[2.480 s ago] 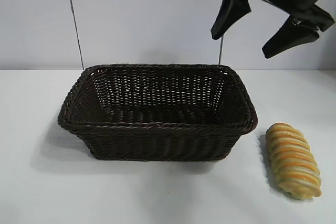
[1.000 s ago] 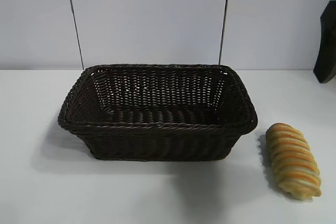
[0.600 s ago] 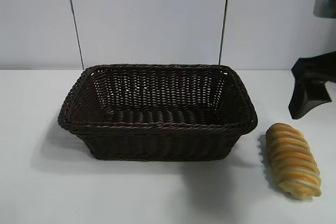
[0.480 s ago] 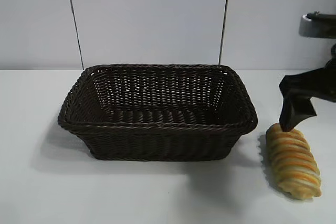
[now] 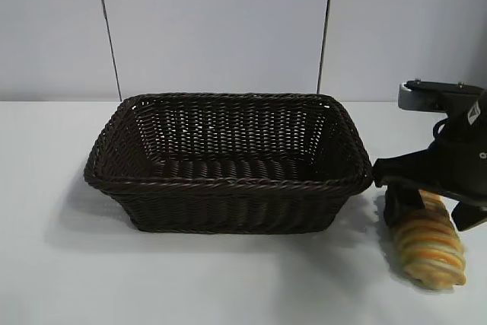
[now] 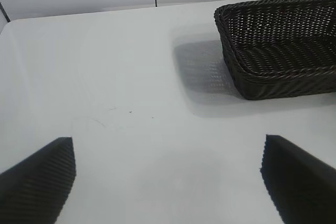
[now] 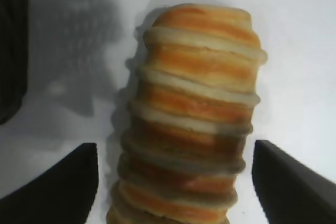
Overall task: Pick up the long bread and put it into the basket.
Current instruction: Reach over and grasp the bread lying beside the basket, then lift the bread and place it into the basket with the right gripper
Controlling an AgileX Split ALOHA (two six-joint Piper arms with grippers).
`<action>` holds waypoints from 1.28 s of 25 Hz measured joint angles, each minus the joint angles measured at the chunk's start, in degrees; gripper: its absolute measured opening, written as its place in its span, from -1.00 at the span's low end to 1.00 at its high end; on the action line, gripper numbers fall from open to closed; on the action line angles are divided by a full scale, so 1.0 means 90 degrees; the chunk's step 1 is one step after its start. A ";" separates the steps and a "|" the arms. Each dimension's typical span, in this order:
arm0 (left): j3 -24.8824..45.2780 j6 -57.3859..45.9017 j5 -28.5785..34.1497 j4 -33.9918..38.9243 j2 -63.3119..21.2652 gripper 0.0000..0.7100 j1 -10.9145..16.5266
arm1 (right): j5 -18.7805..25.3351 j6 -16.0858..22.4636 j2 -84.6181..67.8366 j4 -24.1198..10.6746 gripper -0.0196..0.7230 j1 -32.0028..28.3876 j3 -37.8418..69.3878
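White worktop (image 5: 228,279) ran back to a pale panelled wall (image 5: 221,28) with two dark vertical seams. On it sat the basket (image 5: 228,164), dark brown wicker with sloping sides and a braided rim, nothing showing inside it.

Just beside the basket's right end lay the long bread (image 5: 428,245) on the worktop, golden with orange-brown crosswise ridges, its length running toward the camera. The right tool (image 5: 432,215) was down over the loaf's middle, one finger on each side. In the right wrist view the two fingers flanked the long bread (image 7: 191,124) with white worktop visible between each finger and the crust, so the right tool (image 7: 176,182) straddled it without pinching.

From the left wrist view, the left tool (image 6: 168,179) hung spread wide above bare worktop, well apart from the basket (image 6: 278,45).
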 joint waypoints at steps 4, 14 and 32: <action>0.0000 0.0000 0.0000 0.0000 0.0000 0.96 0.0000 | 0.0817 0.0043 -0.0019 -0.0033 -0.63 0.0000 -0.0392; 0.0000 0.0000 0.0000 0.0000 0.0000 0.96 0.0000 | 0.2825 0.0011 -0.1611 -0.0194 -0.63 0.0000 -0.2163; 0.0000 0.0000 0.0068 0.0000 0.0000 0.96 0.0000 | 0.2558 -0.2716 -0.0308 0.0319 -0.63 0.1209 -0.3630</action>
